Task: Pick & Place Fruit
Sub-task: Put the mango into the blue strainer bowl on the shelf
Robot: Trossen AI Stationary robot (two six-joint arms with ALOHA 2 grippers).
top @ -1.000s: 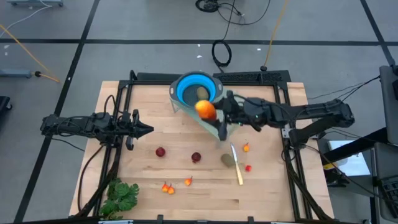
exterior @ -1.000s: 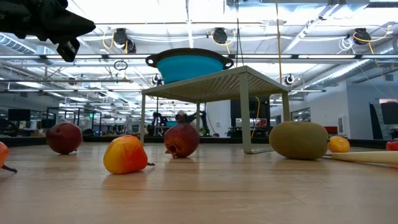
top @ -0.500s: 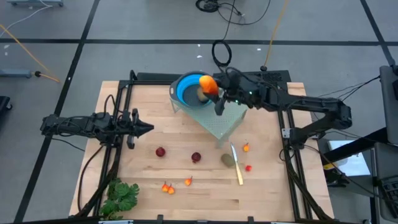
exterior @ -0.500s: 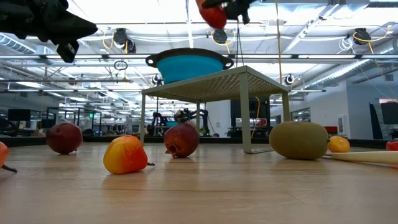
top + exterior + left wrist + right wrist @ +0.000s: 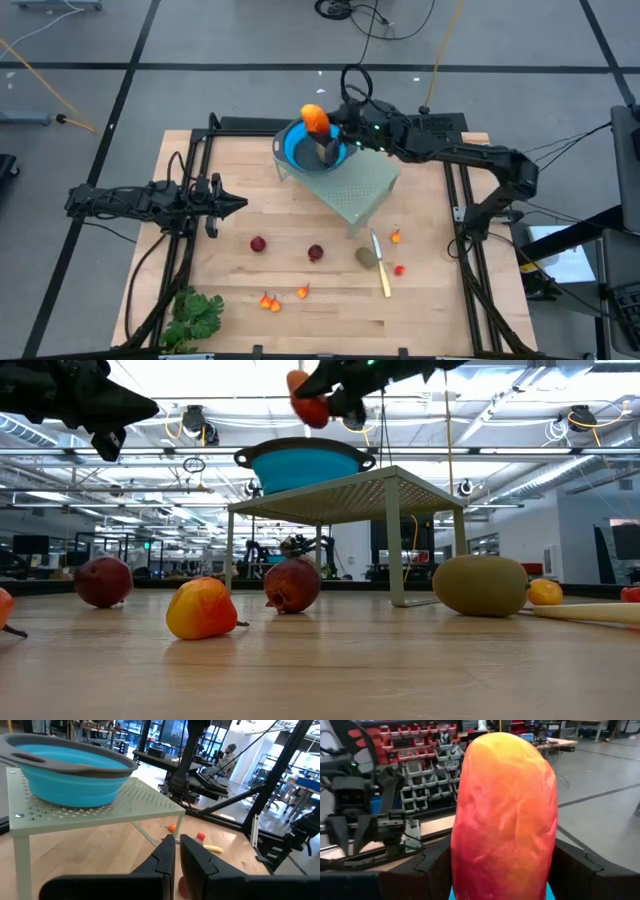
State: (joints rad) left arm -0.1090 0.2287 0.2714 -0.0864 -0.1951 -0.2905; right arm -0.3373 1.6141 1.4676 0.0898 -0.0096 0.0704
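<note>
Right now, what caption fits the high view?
Right gripper holds an orange-red fruit over the blue bowl.

Overhead looks down; low view level; both share bowl [image 5: 314, 148].

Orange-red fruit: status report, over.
Right hand holding orange-red fruit, hovering over blue bowl. Left hand shut, empty, waiting over the table's left. Olive-brown fruit already in bowl; nothing blocking.

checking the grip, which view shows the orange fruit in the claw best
The right wrist view: the orange-red fruit fills the picture, with the right claw gripping it on both sides. The high view shows it small, over the blue bowl. The low view shows it at the top edge. The left wrist view misses it.
</note>
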